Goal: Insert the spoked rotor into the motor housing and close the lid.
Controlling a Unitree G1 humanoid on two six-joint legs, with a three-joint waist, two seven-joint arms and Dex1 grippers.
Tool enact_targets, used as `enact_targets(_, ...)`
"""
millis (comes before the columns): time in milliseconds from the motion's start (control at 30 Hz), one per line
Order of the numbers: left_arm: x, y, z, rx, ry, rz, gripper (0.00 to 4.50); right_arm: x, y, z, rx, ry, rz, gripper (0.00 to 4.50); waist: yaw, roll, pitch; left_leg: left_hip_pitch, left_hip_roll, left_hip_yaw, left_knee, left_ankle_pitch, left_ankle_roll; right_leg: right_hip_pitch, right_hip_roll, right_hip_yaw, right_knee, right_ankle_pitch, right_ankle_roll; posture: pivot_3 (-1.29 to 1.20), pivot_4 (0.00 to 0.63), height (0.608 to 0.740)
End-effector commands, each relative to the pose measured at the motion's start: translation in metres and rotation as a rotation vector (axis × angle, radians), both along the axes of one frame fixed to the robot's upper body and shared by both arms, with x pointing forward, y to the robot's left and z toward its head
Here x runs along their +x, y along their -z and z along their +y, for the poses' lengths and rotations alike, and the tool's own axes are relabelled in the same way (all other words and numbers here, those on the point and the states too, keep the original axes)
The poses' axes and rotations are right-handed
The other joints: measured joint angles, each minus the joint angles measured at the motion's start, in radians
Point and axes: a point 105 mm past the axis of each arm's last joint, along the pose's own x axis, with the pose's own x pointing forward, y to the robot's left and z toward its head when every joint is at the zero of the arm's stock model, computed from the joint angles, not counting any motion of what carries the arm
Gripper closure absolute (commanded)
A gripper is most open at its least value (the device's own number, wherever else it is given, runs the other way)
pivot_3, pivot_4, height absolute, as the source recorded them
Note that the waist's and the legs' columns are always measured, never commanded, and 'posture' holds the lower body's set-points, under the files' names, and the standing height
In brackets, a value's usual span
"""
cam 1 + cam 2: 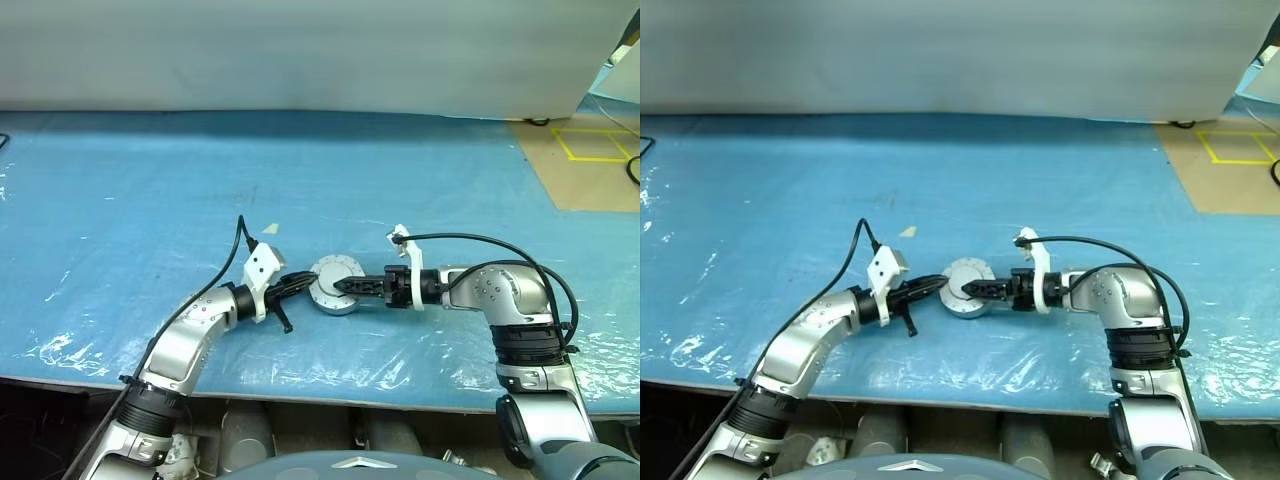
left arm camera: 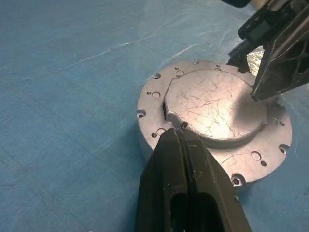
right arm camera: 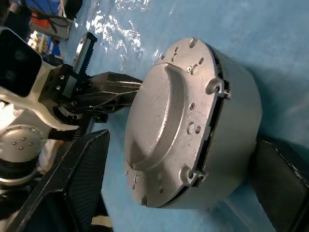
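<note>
Covering the whole work surface, a blue plastic sheet (image 1: 150, 190) stretches back to a pale wall, with a brown floor patch marked by yellow tape (image 1: 592, 145) at the far right corner. Near the front middle of the sheet sits the motor housing (image 3: 231, 130), a round silver-grey casing resting flat on the plastic. On top of it lies the lid (image 2: 217, 108), a scratched silver disc with a raised centre panel and small holes round its rim; a thin dark seam runs between lid and casing in the right wrist view.

From the left comes the left gripper (image 2: 182, 137), its two black fingers pressed together with no gap, the joined tips touching the edge of the lid's raised panel. From the right reaches the right gripper (image 1: 345, 286), pointing toward the left one across the casing. Its fingers (image 3: 79, 174) stand wide apart, one over the lid, the other low beside the housing's wall; contact with the wall cannot be made out.
</note>
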Motion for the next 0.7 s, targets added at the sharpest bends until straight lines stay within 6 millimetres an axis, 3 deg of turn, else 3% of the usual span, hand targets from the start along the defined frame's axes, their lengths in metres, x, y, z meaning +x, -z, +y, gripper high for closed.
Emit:
enact_targets(33,-0.0099,0.0188,-0.0081,0.022,0.033,0.072,4.50,-0.0080,-0.0222,0.0201,0.163,-0.071,0.044,0.03,0.000,0.000,0.000,0.000,0.000,0.000,0.000,0.000,0.000,0.000,0.000,0.000,0.000,0.000,0.000,0.00,0.150,0.740)
enact_targets(133,-0.0098,0.0189,-0.0082,0.022,0.031,0.071,4.50,-0.0076,-0.0247,0.0221,0.204,-0.061,0.074,0.64,-0.002,0.000,0.000,0.000,0.000,0.000,0.000,0.000,0.000,0.000,0.000,0.000,0.000,0.000,0.000,0.00,0.150,0.740)
enact_targets(300,-0.0100,0.0187,-0.0078,0.021,0.024,0.068,4.50,-0.0107,-0.0171,0.0225,0.184,-0.056,0.098,2.08,-0.001,0.002,0.001,0.000,0.000,0.000,0.000,0.000,0.000,-0.001,0.000,0.000,0.000,0.000,0.000,0.00,0.150,0.740)
enact_targets(700,-0.0090,0.0187,-0.0069,0.022,0.012,0.063,4.50,-0.0098,-0.0230,0.0244,0.207,-0.060,0.074,2.11,-0.001,0.002,0.000,0.001,0.000,0.000,0.000,0.000,0.000,-0.001,0.000,0.000,0.001,0.000,0.000,0.00,0.150,0.740)
